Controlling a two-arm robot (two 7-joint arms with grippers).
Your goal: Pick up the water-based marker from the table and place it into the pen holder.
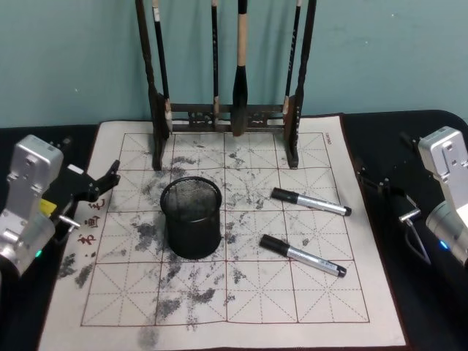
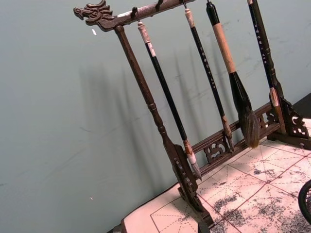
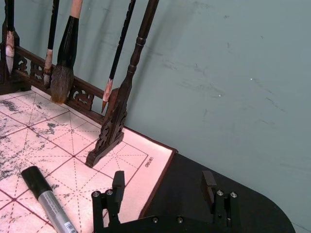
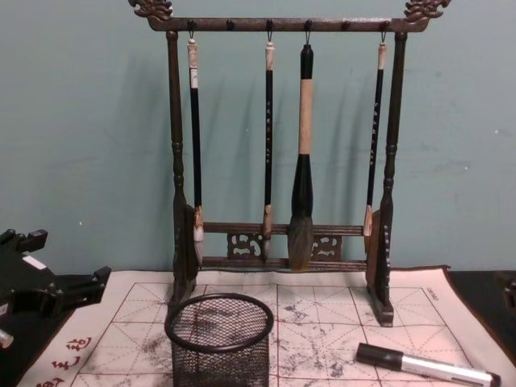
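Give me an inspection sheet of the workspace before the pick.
Surface: ink-stained grid mat on a black table.
Job's things: pen holder upright mid-mat; near marker and far marker lie flat to its right, apart from it.
Clutter: brush rack with four hanging brushes at the mat's far edge.
Grippers: left gripper open at the mat's left edge; right gripper open, off the mat's right edge; both empty.
Cables: thin cable near the right gripper, off the mat.
Surroundings: teal wall behind.
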